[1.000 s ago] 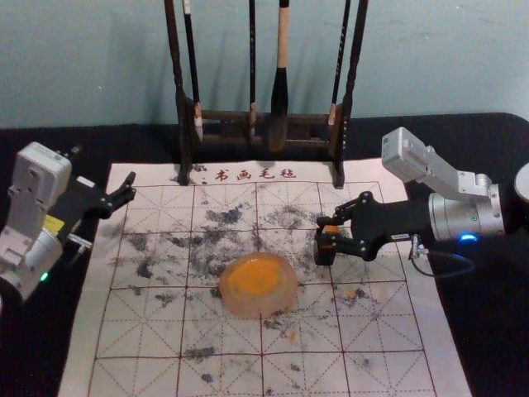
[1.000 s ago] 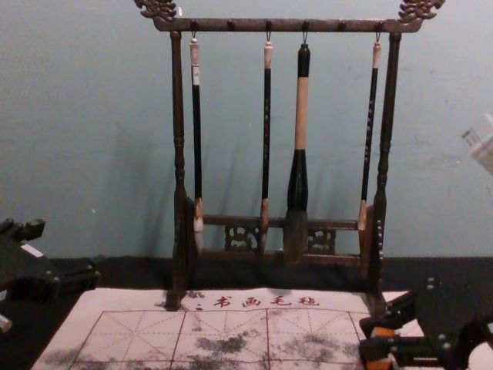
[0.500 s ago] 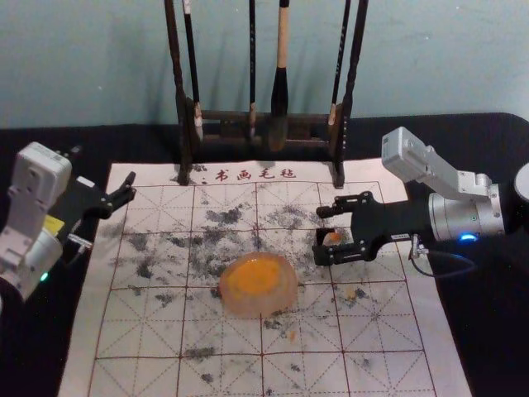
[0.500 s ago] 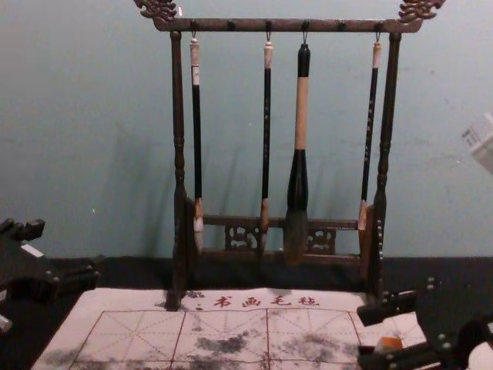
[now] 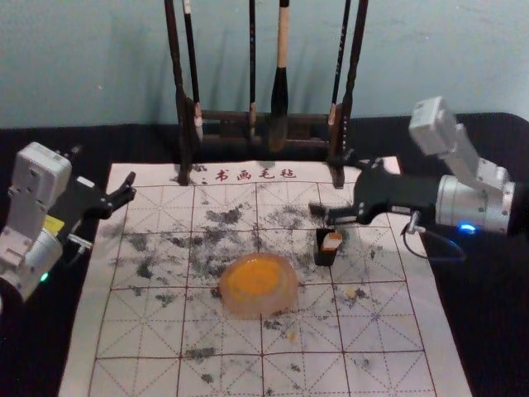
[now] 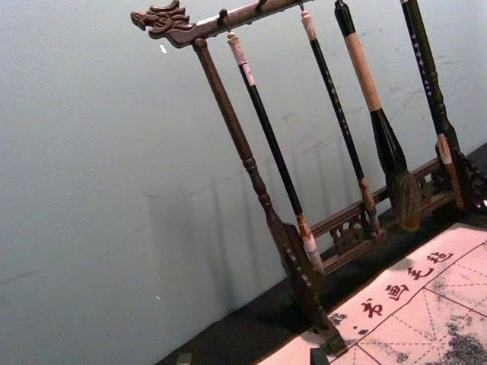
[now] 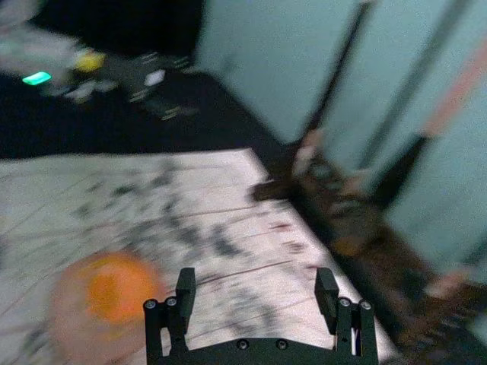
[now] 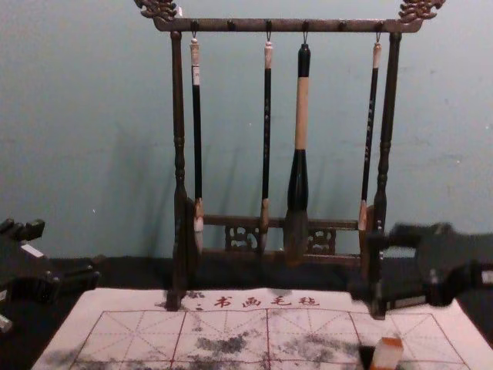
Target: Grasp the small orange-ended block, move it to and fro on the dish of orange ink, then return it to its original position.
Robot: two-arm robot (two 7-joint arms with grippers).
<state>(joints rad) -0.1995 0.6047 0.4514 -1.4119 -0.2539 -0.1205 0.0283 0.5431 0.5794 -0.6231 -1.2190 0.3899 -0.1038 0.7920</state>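
The small white block with an orange end [image 5: 331, 241] stands on the mat right of the dish, against a small dark piece; the chest view shows the block [image 8: 387, 354] low on the right. A pale round dish [image 5: 258, 306] holds orange ink [image 5: 254, 277]. My right gripper [image 5: 335, 184] is open above and behind the block, holding nothing; in the right wrist view, nothing is between the fingertips of the right gripper [image 7: 256, 280]. My left gripper [image 5: 129, 188] is parked open at the mat's far left corner; the left wrist view shows the left gripper's [image 6: 251, 357] tips apart.
A dark wooden rack [image 5: 227, 118] with hanging brushes stands at the mat's far edge, close to my right gripper. The ink-stained mat [image 5: 223, 376] with a red grid lies on a black table [image 5: 488, 331].
My right gripper has opened, let go of the block, then lifted and drawn back toward the rack. The block stays on the mat. The left arm has not moved.
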